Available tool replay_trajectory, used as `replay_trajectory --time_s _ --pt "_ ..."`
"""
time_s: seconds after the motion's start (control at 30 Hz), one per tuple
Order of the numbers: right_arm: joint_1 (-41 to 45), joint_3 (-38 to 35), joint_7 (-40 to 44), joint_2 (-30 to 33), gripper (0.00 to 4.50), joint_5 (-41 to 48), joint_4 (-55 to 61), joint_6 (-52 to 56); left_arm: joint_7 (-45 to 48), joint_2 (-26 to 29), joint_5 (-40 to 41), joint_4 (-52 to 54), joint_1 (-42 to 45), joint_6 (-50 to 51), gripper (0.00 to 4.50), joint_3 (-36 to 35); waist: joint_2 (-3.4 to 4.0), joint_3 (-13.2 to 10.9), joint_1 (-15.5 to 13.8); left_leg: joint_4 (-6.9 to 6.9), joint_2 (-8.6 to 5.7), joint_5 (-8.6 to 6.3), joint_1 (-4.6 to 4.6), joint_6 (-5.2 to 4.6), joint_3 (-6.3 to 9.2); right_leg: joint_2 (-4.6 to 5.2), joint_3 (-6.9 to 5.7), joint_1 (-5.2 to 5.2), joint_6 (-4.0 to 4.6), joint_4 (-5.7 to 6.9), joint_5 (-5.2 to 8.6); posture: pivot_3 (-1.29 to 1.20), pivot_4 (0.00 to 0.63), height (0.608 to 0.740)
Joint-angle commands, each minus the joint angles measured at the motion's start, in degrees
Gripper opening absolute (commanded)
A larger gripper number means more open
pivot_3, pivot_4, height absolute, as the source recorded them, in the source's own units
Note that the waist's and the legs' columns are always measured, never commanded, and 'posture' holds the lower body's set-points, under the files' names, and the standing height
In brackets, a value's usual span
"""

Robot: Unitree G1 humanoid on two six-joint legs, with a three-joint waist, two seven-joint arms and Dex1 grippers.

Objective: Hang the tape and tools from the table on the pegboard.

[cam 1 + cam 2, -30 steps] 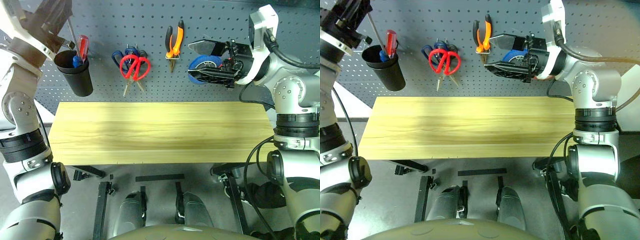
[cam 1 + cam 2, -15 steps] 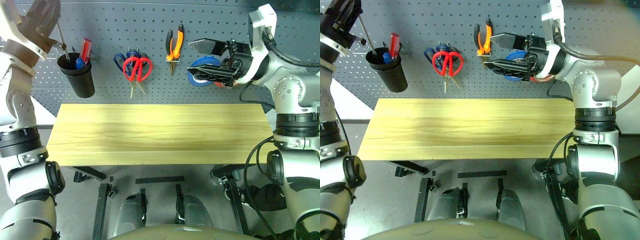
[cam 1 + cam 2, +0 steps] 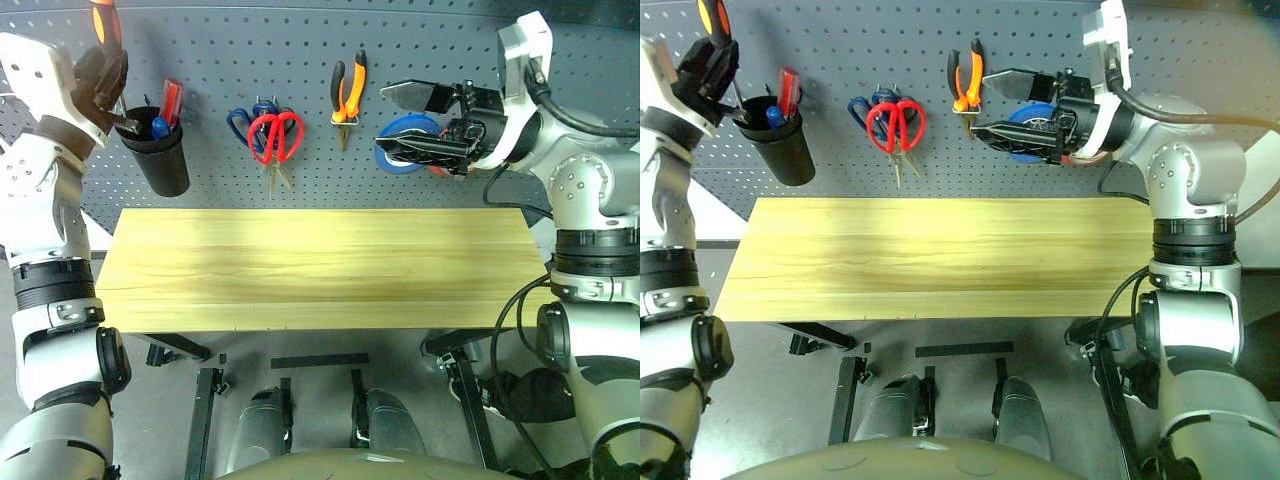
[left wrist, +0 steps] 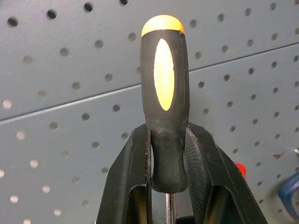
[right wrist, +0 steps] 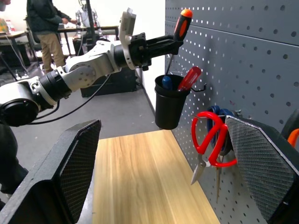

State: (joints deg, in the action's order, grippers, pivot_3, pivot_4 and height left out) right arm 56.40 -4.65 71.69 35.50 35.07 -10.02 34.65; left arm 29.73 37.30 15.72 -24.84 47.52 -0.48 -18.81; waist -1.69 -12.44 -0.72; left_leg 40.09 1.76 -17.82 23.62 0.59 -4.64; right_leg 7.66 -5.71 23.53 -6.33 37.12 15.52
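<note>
Left hand point(image 4: 168, 154) — screwdriver point(image 4: 164, 93) upright, tip down

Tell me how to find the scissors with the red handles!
Look at the wide dark grey pegboard behind the light wooden table. Between the black cup and the orange-and-black pliers hang two pairs of scissors. Yours, the red-handled scissors, hang in front; the blue-handled scissors peek out behind.

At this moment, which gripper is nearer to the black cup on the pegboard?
Left. The left gripper is just above the black cup, holding the screwdriver with its shaft down in it. The right gripper is far along the pegboard, by the blue tape roll.
</note>
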Motion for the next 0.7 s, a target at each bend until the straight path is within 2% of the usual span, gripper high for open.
replay_trajectory --time_s 0.03,0.17,0.27,0.43,0.7 --pt "0.1 -1.0 -0.4 1.3 4.5 0.6 2.8 0.1 -1.5 0.4 -0.7 0.3 0.1 -2.2 1.99 -0.5 -0.01 0.0 0.0 0.0 0.0 0.0 0.0 0.0 0.0 0.0 0.0 0.0 0.0 0.0 0.0 0.04 0.093 0.732" --pt "-0.3 -1.2 -0.6 1.6 4.5 0.6 3.1 0.0 -1.0 0.9 -0.1 0.7 -0.7 -1.6 3.33 -0.9 -0.01 0.1 0.1 0.01 0.0 0.0 0.0 0.0 0.0 0.0 0.0 0.0 0.0 0.02 0.0 0.04 0.093 0.732" --pt "-0.7 -1.3 -0.7 1.9 4.5 0.3 2.7 -0.4 1.9 0.9 4.5 3.8 -2.4 1.5 4.31 -2.8 0.0 0.3 0.2 0.01 0.0 0.0 -0.01 0.0 0.0 0.0 0.0 0.0 0.0 0.02 0.0 0.04 0.091 0.732" --pt "-1.5 -1.6 -1.0 2.3 4.5 0.5 2.5 -0.5 8.2 1.1 12.4 10.0 -7.9 5.4 4.31 -5.5 0.02 0.4 0.2 0.03 0.02 0.0 -0.01 0.0 0.0 0.0 0.0 0.0 0.0 0.05 0.0 0.06 0.09 0.732" --pt "-4.9 -0.6 -0.2 2.9 4.5 -0.1 2.5 -0.8 25.2 3.7 25.1 24.3 -25.8 15.8 4.31 -6.2 0.0 0.9 0.0 0.04 0.04 0.0 -0.1 0.0 -0.03 0.0 0.03 -0.06 0.0 0.07 0.0 0.06 0.087 0.732"
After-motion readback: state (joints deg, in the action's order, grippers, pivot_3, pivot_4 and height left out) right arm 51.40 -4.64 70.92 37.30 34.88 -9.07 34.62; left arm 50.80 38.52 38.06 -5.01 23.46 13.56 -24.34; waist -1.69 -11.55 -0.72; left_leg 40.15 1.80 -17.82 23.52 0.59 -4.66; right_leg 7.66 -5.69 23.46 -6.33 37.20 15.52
